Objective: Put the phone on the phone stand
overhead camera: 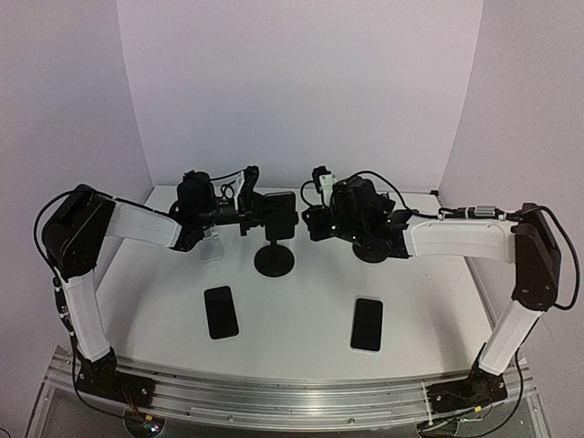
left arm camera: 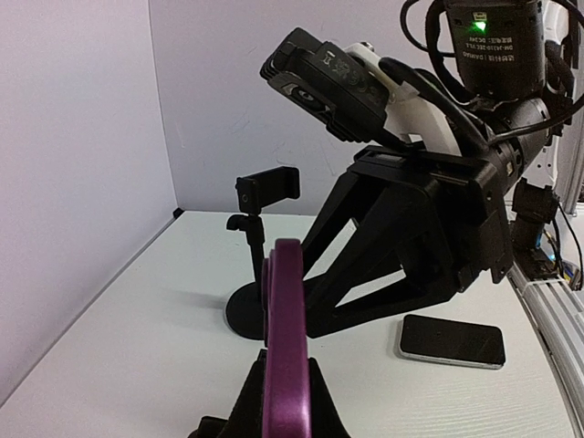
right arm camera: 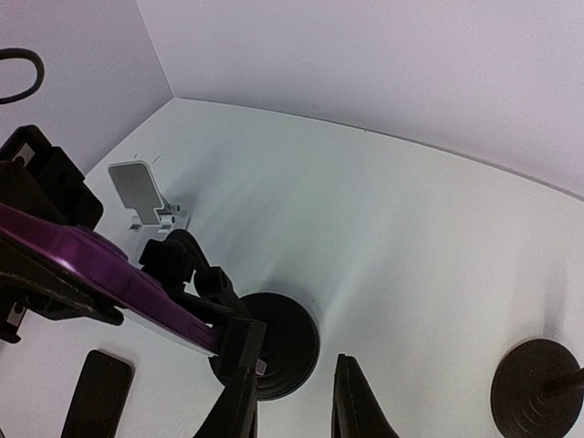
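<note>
A purple phone (right arm camera: pixel 109 274) hangs edge-up over the table, and my left gripper (left arm camera: pixel 285 392) is shut on its near end. In the top view the phone (overhead camera: pixel 280 215) stands above the black phone stand (overhead camera: pixel 274 260). Its far end sits in the stand's black clamp (right arm camera: pixel 228 333), above the round base (right arm camera: pixel 287 342). My right gripper (right arm camera: pixel 294 365) is open beside that clamp. Its left finger (right arm camera: pixel 239 401) is close to the clamp and nothing lies between the fingers. From above, the right gripper (overhead camera: pixel 313 221) is just right of the phone.
Two dark phones (overhead camera: pixel 221 312) (overhead camera: pixel 367 324) lie flat near the front. A small white stand (right arm camera: pixel 146 196) is under the left arm. A second black stand (left arm camera: pixel 265 187) with an empty clamp stands under the right arm, its base (right arm camera: pixel 538 383) on the table.
</note>
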Controlling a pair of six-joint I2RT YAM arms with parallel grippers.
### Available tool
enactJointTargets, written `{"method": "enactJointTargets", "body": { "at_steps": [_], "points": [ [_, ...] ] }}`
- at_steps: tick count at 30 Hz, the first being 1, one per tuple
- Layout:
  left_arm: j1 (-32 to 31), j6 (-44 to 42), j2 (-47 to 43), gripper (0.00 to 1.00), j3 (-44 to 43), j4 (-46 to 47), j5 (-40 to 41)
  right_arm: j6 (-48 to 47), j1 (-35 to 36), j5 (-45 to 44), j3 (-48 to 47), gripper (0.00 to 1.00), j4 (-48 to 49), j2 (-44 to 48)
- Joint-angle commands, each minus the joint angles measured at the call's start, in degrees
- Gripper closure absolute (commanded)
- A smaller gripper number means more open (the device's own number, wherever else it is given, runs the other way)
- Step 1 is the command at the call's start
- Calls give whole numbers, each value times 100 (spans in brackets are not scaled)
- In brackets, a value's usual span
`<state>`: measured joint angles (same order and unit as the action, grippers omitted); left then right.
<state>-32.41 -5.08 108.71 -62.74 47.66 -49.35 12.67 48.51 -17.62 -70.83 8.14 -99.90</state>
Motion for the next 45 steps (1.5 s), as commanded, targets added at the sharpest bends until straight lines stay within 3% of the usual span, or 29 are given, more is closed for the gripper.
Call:
{"method": "enactJointTargets", "body": {
  "at_steps": [1,16,29,33,42,45],
  "points": [
    [33,-102,335,100,-186,-198,-360,-54,13,124,-161,76,129,151],
    [68,436,1184,100,-1528,-655,-852,-256,17,-10,80,66,-6,468],
    [243,213,1756,100,-2485,-1476,-952,-302,13,-106,109,62,-50,535],
    [266,-211,1844,100,-2663,-1599,-994,-313,11,-89,113,62,-50,567],
    [302,-104,1962,100,-2895,-1638,-1248,-291,13,-49,113,61,-58,600],
    [323,57,1930,94,-2935,-1650,-1379,-291,15,-61,122,60,-59,619]
  ]
}}
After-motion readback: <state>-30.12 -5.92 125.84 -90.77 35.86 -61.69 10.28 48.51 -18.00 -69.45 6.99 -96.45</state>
